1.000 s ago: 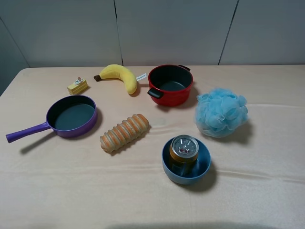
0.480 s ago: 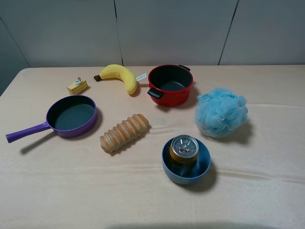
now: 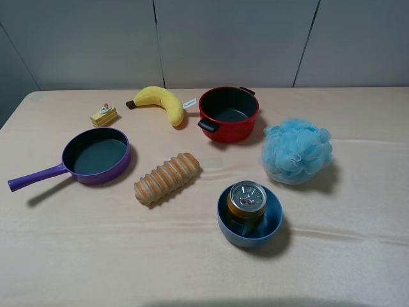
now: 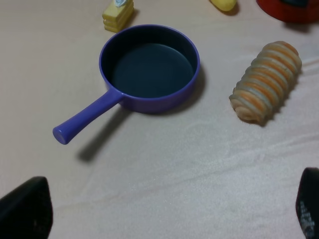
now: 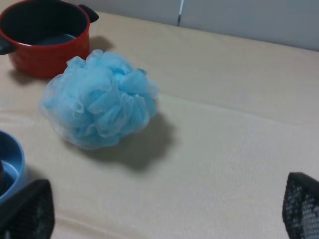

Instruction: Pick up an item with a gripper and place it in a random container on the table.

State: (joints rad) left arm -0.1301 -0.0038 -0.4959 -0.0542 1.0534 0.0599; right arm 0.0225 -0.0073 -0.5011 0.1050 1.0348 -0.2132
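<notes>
Evidently the placing step is done: going left to right with the bowl (image 3: 250, 216) as landmark, the pan (image 3: 97, 154) lies far left of it on the desk (image 3: 358, 256), the cake toy (image 3: 103, 116) and banana (image 3: 161, 102) behind-left, the bread roll (image 3: 167, 177) just left. The can (image 3: 246, 199) stands upright inside the bowl, silver top showing. Behind the bowl sits the red pot (image 3: 228, 113); right-behind, the blue loofah (image 3: 297, 150). Neither arm shows from above. The left gripper (image 4: 159, 211) and right gripper (image 5: 159, 211) both hang spread wide and empty, clear of everything. I judge nothing remains except, perhaps, choosing another item.
</notes>
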